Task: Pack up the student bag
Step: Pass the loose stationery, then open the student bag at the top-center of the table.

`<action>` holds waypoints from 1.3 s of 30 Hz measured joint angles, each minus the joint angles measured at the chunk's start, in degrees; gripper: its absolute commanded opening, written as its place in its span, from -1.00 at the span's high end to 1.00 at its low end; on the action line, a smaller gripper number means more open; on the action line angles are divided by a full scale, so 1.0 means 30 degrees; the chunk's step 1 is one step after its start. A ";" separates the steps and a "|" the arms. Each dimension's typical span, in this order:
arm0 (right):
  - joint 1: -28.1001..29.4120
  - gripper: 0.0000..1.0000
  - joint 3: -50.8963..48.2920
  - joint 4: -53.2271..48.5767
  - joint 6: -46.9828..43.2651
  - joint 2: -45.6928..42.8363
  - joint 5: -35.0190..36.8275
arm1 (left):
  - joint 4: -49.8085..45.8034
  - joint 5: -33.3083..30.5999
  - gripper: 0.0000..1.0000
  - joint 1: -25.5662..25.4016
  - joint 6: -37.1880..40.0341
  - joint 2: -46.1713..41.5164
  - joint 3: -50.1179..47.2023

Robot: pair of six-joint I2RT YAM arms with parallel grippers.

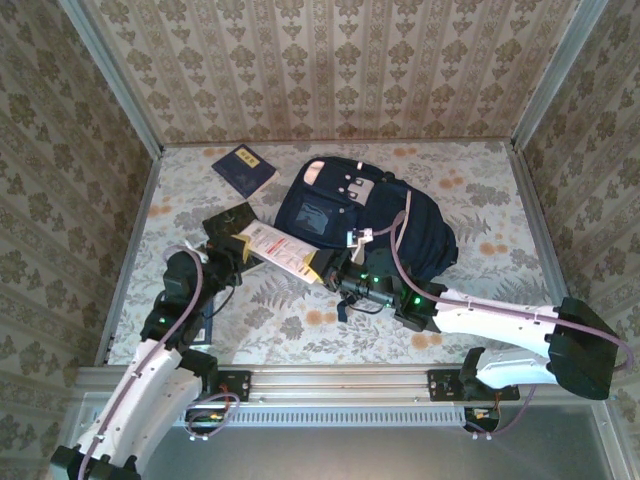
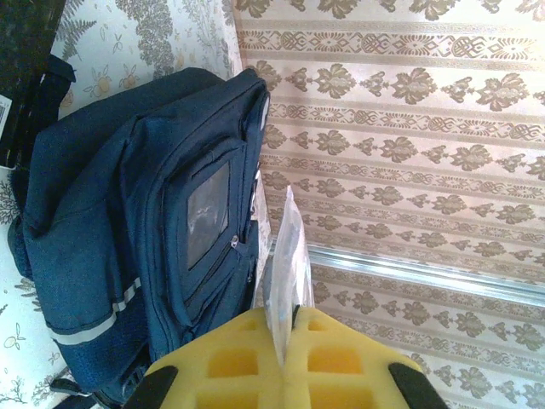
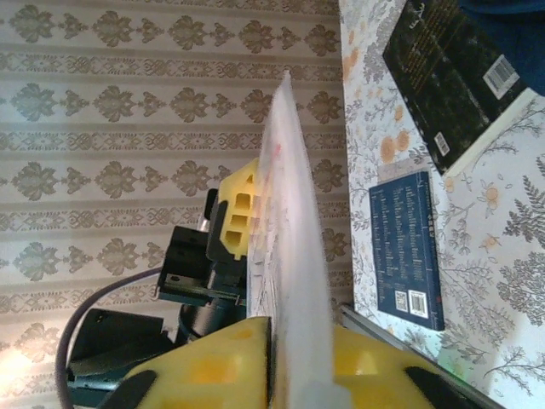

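Top external view: the student bag [image 1: 365,215] lies at the back middle of the bench [image 1: 180,200]. The left tool [image 1: 240,248] and the right tool [image 1: 327,268] are each clenched on one end of a flat white packet [image 1: 275,250], just in front of the bag.

Left wrist view: the yellow fingers pinch the packet's thin edge, with the bag beside it.

Right wrist view: the fingers clamp the same packet. A dark book [image 3: 451,77] and a blue book [image 3: 407,247] lie on the bench.

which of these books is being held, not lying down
The white booklet in clear plastic, clamped by left hand and right hand. The blue book at the back and the black book lie flat.
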 measured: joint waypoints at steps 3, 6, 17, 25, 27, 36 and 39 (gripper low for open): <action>0.0000 0.97 0.0000 -0.0175 -0.0073 -0.0175 0.0117 | -0.0066 -0.0109 0.30 -0.0138 0.0641 0.0189 0.0182; -0.0066 1.00 0.0000 -0.0911 -0.0729 -0.0991 0.0539 | -0.0816 -0.0124 -0.12 -0.0226 0.2084 0.0721 0.0838; -0.2834 1.00 0.0160 -1.1249 -0.4641 -0.9304 0.5100 | -0.2091 0.1166 -0.52 -0.3249 1.1089 0.7315 0.6754; -0.3920 1.00 0.0415 -2.0291 -0.7351 -1.5963 1.1424 | -0.4845 0.2324 -0.35 -0.7475 1.7602 2.0050 1.9584; -0.3993 1.00 0.1020 -2.1857 -0.8174 -1.6721 1.2852 | -0.5537 0.3067 -0.28 -0.8102 1.8680 2.3117 2.2702; -0.4022 1.00 0.3322 -2.4837 -1.1191 -1.7522 1.6123 | -0.8808 0.4597 -0.17 -0.9362 2.1114 3.2880 3.1751; -0.4029 1.00 0.3446 -2.5179 -1.1803 -1.7770 1.6415 | -0.9136 0.4583 -0.12 -0.9362 2.1107 3.3966 3.2108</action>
